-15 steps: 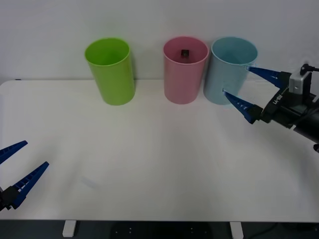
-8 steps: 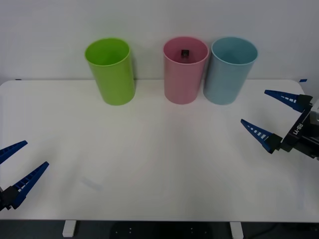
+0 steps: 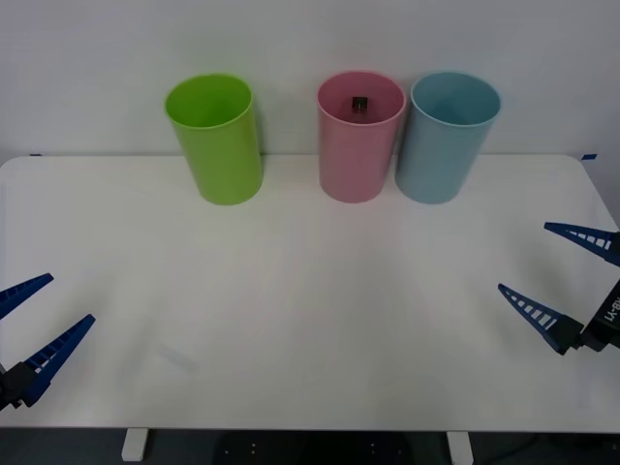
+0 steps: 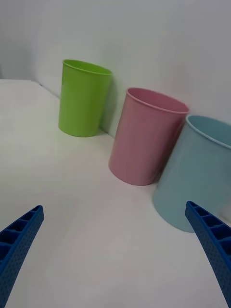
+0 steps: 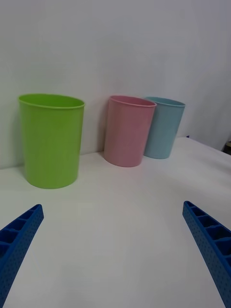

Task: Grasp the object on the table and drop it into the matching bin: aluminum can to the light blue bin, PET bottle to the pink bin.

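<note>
We note three tall bins standing upright in a row along the far edge of the table (image 3: 310, 291): a lime green bin (image 3: 215, 138) on the left, the pink bin (image 3: 359, 136) in the middle, and the light blue bin (image 3: 446, 136) on the right. The pink and light blue bins stand just beside each other, while the lime green one is set well apart from them. Looking down into the pink bin from the front view, we see a small dark item with a black cap (image 3: 359, 103) resting against the far inner wall; we take this to be the PET bottle, though only its top is visible. The right gripper (image 3: 557, 279) is raised at the table's right edge, well apart from the bins, its blue ribbed fingers spread wide and grasping nothing. The left gripper (image 3: 37, 325) sits at the near left corner of the table, likewise spread open and empty. In both wrist views we record all three bins upright ahead of the parted fingers, with bare white tabletop between.
</note>
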`<action>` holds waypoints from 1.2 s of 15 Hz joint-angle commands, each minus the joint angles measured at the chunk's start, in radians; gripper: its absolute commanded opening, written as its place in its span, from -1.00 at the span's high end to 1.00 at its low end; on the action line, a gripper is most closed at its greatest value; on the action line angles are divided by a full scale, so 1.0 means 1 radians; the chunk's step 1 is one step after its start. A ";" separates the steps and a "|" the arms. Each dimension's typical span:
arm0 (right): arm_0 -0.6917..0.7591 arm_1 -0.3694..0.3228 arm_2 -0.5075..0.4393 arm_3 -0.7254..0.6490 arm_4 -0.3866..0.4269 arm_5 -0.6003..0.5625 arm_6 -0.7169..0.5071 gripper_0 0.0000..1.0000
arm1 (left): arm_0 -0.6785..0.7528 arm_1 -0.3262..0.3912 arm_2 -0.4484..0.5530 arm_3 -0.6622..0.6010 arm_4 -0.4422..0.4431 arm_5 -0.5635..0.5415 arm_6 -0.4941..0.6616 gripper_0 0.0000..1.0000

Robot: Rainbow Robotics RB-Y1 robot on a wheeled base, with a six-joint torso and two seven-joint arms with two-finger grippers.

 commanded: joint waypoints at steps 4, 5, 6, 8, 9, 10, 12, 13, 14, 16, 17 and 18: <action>0.076 0.018 -0.052 0.000 -0.011 -0.057 -0.028 -1.00 | 0.000 0.000 0.000 0.000 0.000 0.000 0.000 -1.00; 0.085 0.018 -0.052 0.000 -0.012 -0.058 -0.034 -1.00 | 0.000 0.000 0.000 0.000 0.000 0.000 0.000 -1.00; 0.091 0.018 -0.053 0.000 -0.011 -0.058 -0.039 -1.00 | 0.000 0.000 0.000 0.000 0.000 0.000 0.000 -1.00; 0.093 0.018 -0.053 0.000 -0.011 -0.057 -0.043 -1.00 | 0.000 0.000 0.000 0.000 0.000 0.000 0.000 -1.00; 0.094 0.018 -0.053 0.000 -0.012 -0.058 -0.043 -1.00 | 0.000 0.000 0.000 0.000 0.000 0.000 0.000 -1.00; 0.094 0.018 -0.053 0.000 -0.011 -0.058 -0.042 -1.00 | 0.000 0.000 0.000 0.000 0.000 0.000 0.000 -1.00; 0.094 0.018 -0.053 0.000 -0.011 -0.060 -0.043 -1.00 | 0.000 0.000 0.000 0.000 0.000 0.000 0.000 -1.00; 0.102 0.018 -0.052 0.000 -0.011 -0.060 -0.043 -1.00 | 0.000 0.000 0.000 0.000 0.000 0.000 0.000 -1.00; 0.108 0.018 -0.052 0.000 -0.011 -0.060 -0.043 -1.00 | 0.000 0.000 0.000 0.000 0.000 0.000 0.000 -1.00; 0.113 0.018 -0.052 0.000 -0.011 -0.060 -0.043 -1.00 | 0.000 0.000 0.000 0.000 0.000 0.000 0.000 -1.00; 0.113 0.018 -0.052 0.000 -0.011 -0.060 -0.043 -1.00 | 0.000 0.000 0.000 0.000 0.000 0.000 0.000 -1.00; 0.113 0.018 -0.052 0.000 -0.011 -0.060 -0.043 -1.00 | 0.000 0.000 0.000 0.000 0.000 0.000 0.000 -1.00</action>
